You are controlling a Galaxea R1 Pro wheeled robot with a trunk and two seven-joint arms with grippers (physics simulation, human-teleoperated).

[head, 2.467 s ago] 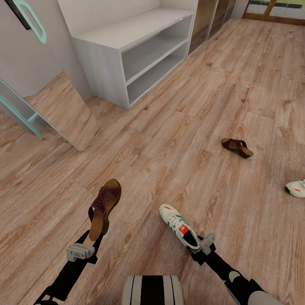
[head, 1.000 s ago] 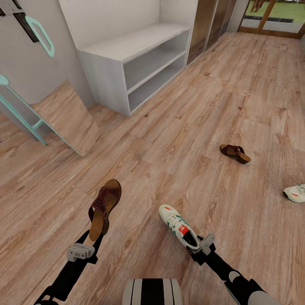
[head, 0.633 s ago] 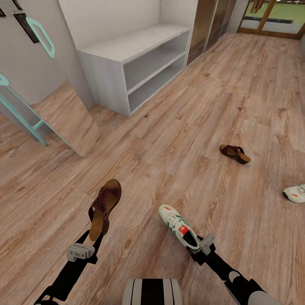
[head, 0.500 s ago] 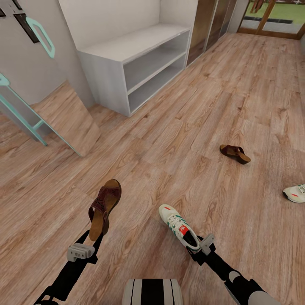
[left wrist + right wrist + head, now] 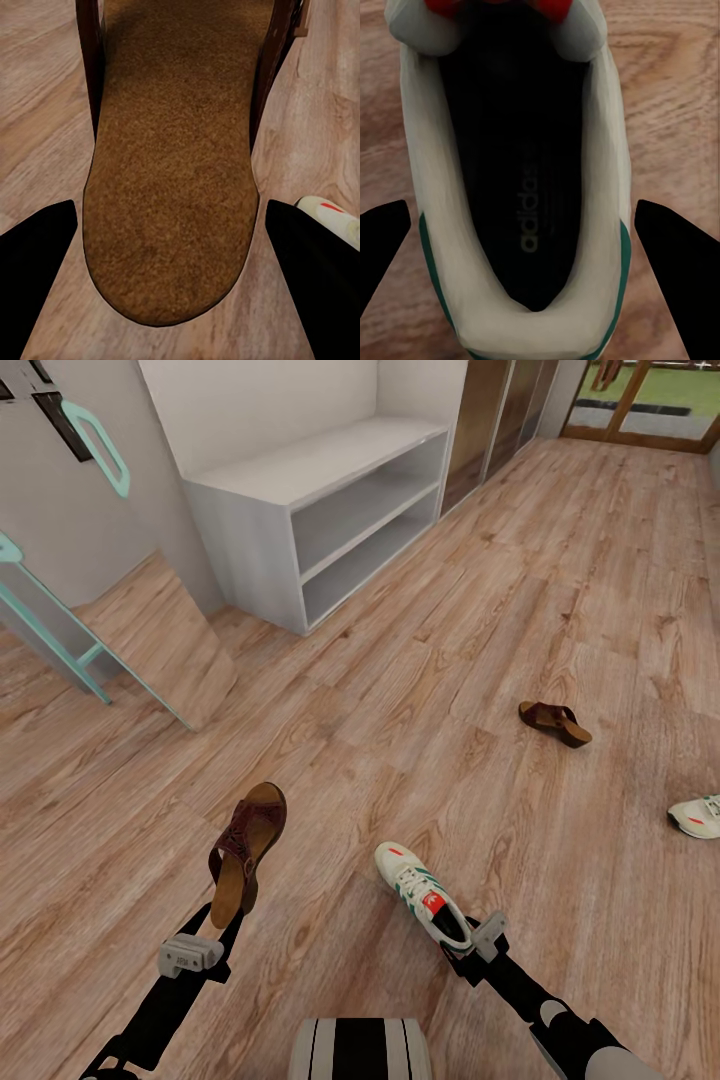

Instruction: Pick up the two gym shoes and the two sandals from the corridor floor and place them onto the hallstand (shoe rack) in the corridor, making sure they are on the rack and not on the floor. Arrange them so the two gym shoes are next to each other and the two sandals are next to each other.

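Note:
My left gripper (image 5: 228, 925) is shut on the heel end of a dark brown sandal (image 5: 246, 848) with a tan footbed (image 5: 172, 180), which sits between the black fingers (image 5: 37, 255). My right gripper (image 5: 458, 940) is shut on a white gym shoe (image 5: 422, 890) with green stripes; its dark insole (image 5: 521, 172) lies between the fingers (image 5: 675, 255). The second sandal (image 5: 555, 722) lies on the corridor floor (image 5: 420, 660) ahead to the right. Another gym shoe (image 5: 698, 815) is at the right edge. The light-grey hallstand (image 5: 300, 470) stands at the upper left, its shelves bare.
A teal-framed mirror (image 5: 150, 630) leans against the wall at the left, beside the hallstand. Dark wooden doors (image 5: 490, 410) follow the hallstand along the wall, and a glazed door (image 5: 640, 400) closes the far end. My trunk (image 5: 360, 1048) shows at the bottom.
The whole picture shifted a little between the oldest frame and one second ago, so the camera moved. Since then nothing has changed; both grippers keep their shoes.

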